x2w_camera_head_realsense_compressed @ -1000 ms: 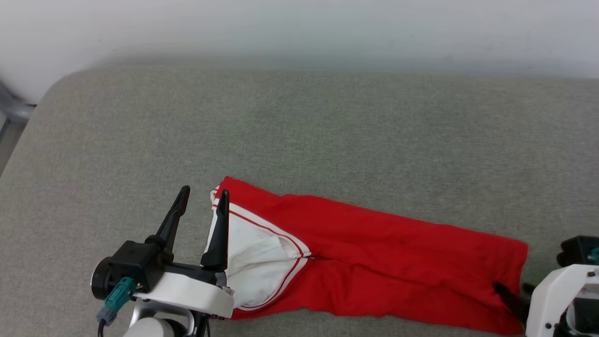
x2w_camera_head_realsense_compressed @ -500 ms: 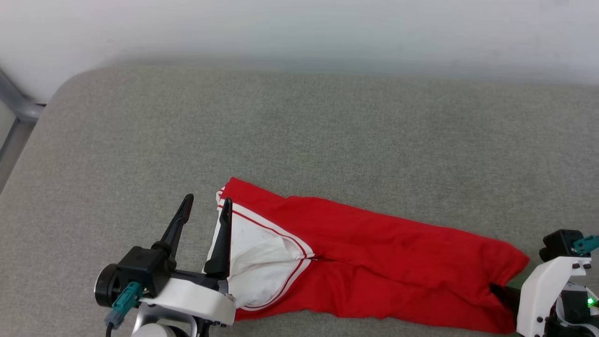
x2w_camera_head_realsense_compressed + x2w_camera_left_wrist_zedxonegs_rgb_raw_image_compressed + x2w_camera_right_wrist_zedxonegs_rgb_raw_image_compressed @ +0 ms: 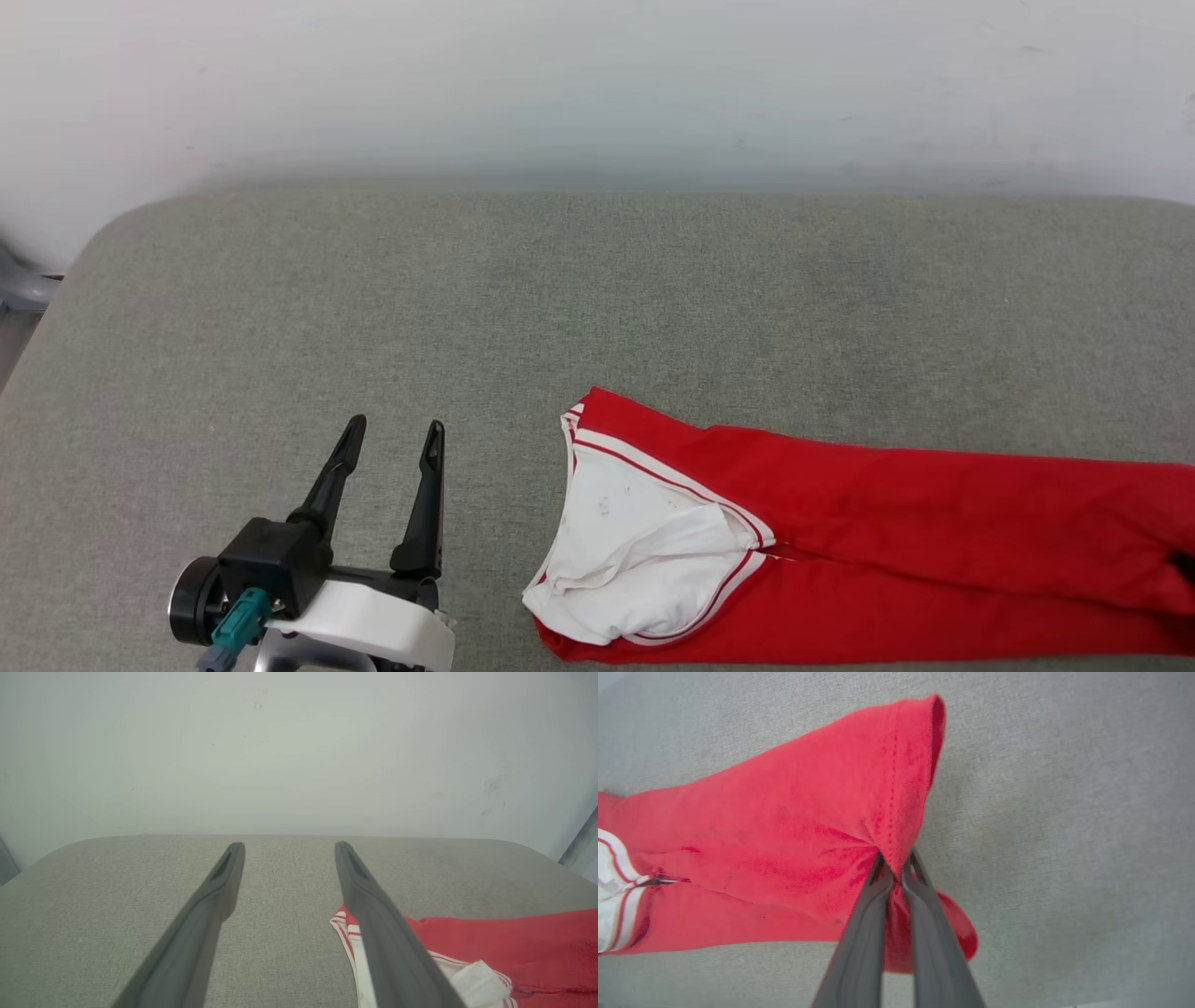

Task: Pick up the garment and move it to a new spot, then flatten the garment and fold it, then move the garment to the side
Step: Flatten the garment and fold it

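Note:
The garment (image 3: 887,532) lies as a long folded red strip on the grey padded surface, running off the right edge of the head view. Its white sleeve end (image 3: 635,551) with red-and-white trim faces left. My left gripper (image 3: 395,427) stands open at the lower left, a short gap left of the sleeve end, with nothing between its fingers. In the left wrist view the left gripper (image 3: 288,845) points at the wall, with the garment (image 3: 514,942) to its lower right. In the right wrist view my right gripper (image 3: 896,856) is shut on the bunched red hem of the garment (image 3: 784,835).
The grey padded surface (image 3: 597,299) reaches back to a white wall (image 3: 597,84). Its left corner is rounded, with a grey metal frame (image 3: 19,289) just beyond it. Bare fabric lies behind and to the left of the garment.
The right gripper has shut on the hem and drawn the garment to the right, away from the left gripper's finger. The head view has also shifted, showing more wall.

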You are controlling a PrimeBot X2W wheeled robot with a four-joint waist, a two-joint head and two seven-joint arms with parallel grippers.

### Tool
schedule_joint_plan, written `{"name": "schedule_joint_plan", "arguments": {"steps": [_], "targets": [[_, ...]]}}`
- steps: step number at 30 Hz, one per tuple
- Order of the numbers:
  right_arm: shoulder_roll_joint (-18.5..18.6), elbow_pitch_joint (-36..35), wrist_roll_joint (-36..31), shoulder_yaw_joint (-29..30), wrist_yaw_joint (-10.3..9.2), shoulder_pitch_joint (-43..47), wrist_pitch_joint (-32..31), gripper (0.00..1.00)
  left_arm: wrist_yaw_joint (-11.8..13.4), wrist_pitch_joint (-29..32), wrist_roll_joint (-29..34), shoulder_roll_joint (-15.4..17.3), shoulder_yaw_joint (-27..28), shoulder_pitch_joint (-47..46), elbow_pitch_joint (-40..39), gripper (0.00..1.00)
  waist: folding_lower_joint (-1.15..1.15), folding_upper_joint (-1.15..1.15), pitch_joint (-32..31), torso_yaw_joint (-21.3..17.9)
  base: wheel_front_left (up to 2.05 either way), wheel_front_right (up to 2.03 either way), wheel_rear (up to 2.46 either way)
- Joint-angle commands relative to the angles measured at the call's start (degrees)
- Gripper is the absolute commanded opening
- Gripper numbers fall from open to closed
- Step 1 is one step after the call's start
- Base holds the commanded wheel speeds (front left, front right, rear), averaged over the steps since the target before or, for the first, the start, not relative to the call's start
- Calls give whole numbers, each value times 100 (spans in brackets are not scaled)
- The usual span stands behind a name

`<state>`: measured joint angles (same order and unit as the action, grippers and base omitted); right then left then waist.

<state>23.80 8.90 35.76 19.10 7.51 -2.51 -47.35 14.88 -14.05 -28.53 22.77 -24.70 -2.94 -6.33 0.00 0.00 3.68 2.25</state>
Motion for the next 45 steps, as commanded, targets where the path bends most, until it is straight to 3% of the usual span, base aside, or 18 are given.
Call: {"name": "schedule_joint_plan", "arguments": {"steps": [1, 9, 14, 21, 23, 28, 30, 31, 38, 45], "targets": [[-184, -24, 158, 46, -5, -103, -131, 0, 24, 13, 15, 9, 10, 54, -25, 100, 0, 0, -5, -7, 0, 0, 0], [-1666, -350, 2193, 327, -4, -524, -1822, 0, -15, 42, -11, -20, -69, -24, -29, 100, 0, 0, -45, 55, 0, 0, 0], [-2063, -326, 2980, 195, -4, -702, -2199, 0, -66, 49, 1, -58, -130, -139, -21, 100, 0, 0, 3, 170, 0, 0, 0], [-2097, 149, 4184, -1056, -4, -883, -1413, 0, -164, 24, 16, -115, -208, -348, 49, 100, 0, 0, 166, 427, 0, 0, 0], [-2094, 290, 4231, -1701, -4, -946, -998, 0, -179, 18, 30, -151, -231, -435, 64, 100, 0, 0, 278, 526, 0, 0, 0], [-2092, 436, 4125, -2304, -3, -1144, -305, 0, -228, -21, 51, -217, -237, -568, 111, 100, 0, 0, 505, 626, 0, 0, 0], [-2092, 499, 4143, -2498, -4, -1188, -131, 50, -237, -38, 58, -255, -223, -612, 143, 100, 0, 0, 578, 633, 0, 0, 0], [-2093, 491, 4086, -2570, -4, -1223, -37, 100, -248, -41, 47, -272, -216, -621, 165, 100, 0, 0, 602, 631, 0, 0, 0], [-1864, 111, 3537, -2957, -3, -1397, 696, 100, -306, -78, 57, -318, -177, -667, 282, 100, 0, 0, 667, 522, 0, 0, 0], [-1270, -282, 1799, -3082, -4, -1222, 2646, 100, -304, -96, 43, -336, -112, -598, 407, 100, 0, 0, 491, 352, 0, 0, 0]]}}
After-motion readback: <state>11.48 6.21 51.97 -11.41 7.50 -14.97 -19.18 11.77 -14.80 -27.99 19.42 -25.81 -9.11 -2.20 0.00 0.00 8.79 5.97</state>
